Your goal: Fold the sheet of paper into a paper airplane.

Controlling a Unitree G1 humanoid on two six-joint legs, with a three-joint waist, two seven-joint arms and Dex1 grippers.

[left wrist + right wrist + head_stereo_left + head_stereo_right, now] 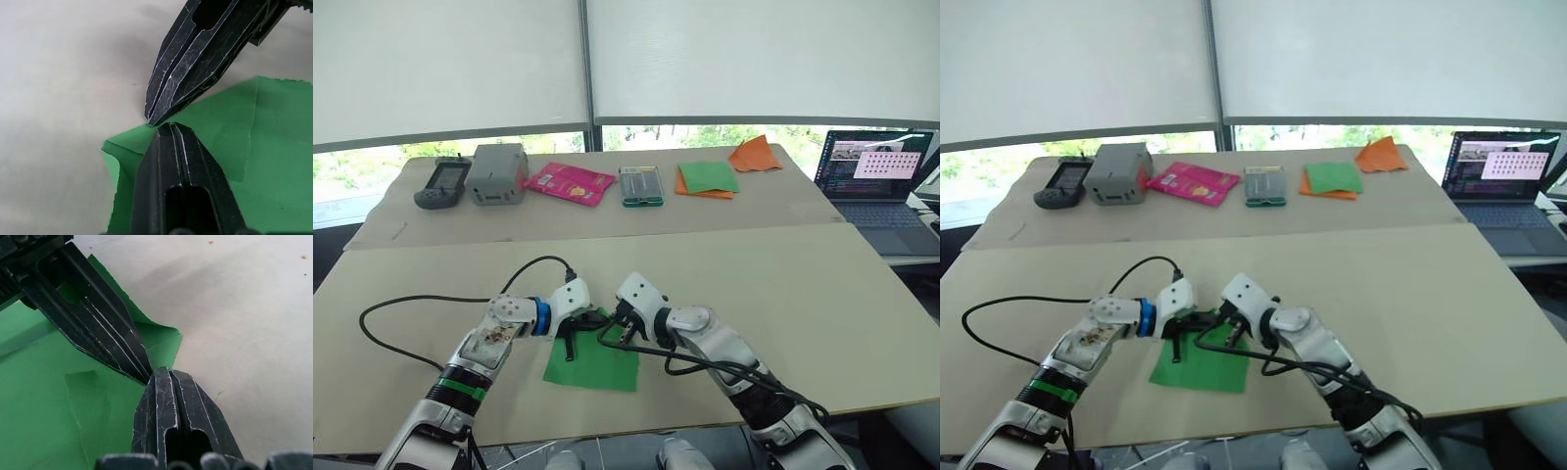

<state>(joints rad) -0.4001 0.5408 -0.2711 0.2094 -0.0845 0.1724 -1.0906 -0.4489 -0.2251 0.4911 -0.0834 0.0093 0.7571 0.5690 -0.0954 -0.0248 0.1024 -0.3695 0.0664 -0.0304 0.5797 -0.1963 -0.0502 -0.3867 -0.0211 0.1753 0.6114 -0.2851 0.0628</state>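
Two end effectors are meeting tip to tip at the far edge of the sheet of paper (592, 364), lying near the front of the surface (783, 284).

The left end effector (159, 125) and right end effector (155, 372), both pressed together, are pinning a raised fold; pressing flat and sliding along it should sharpen the crease.

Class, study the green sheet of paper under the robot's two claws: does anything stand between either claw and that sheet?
Nothing visible does. The left claw and the right claw are both shut, tips meeting at a raised fold on the far edge of the sheet of paper. The other items lie far back on the table.
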